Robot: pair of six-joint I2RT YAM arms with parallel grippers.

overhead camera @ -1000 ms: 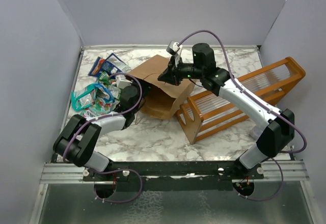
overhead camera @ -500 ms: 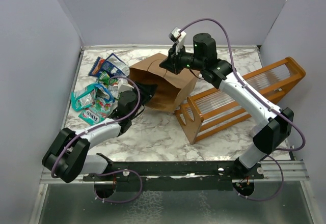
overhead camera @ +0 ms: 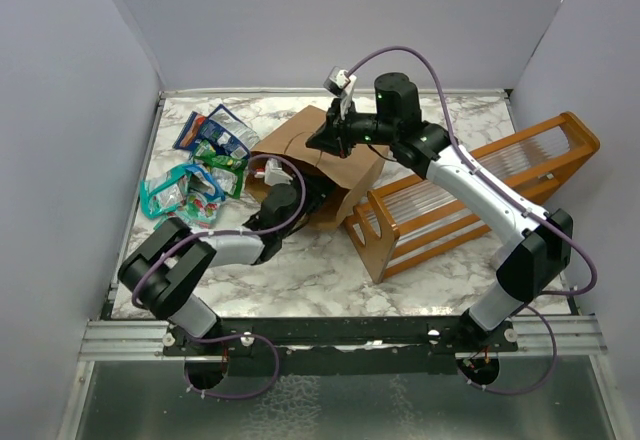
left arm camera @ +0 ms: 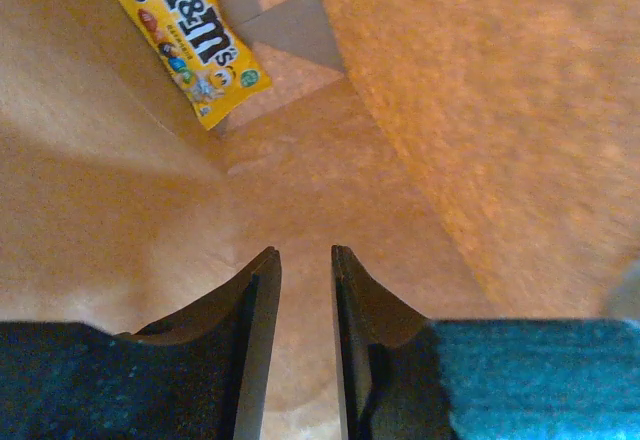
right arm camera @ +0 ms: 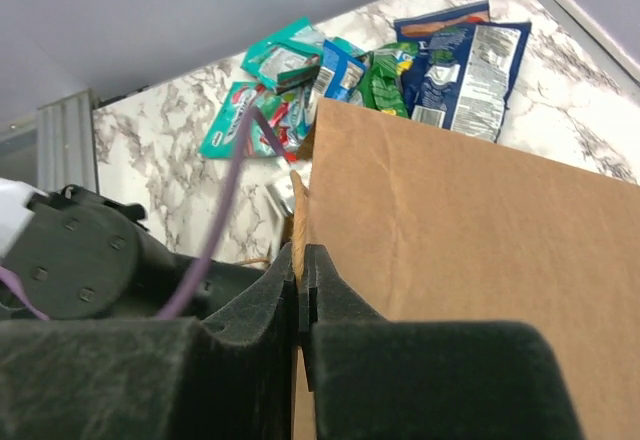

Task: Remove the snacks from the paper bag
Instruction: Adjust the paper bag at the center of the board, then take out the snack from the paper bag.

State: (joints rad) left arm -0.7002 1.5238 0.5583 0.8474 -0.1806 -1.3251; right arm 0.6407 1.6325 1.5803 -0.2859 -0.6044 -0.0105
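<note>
The right claw (right arm camera: 302, 278) pinches the bag (right arm camera: 450, 230) by its rim, propping the mouth open so the left claw (left arm camera: 305, 280), narrowly parted and empty, can reach the yellow packet (left arm camera: 185, 30) inside.

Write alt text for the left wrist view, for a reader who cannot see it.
A yellow M&M's packet lies at the far end inside the brown paper bag, upper left of the view. The left end effector points in from the bottom edge, its two dark fingers a narrow gap apart with nothing between them.
</note>
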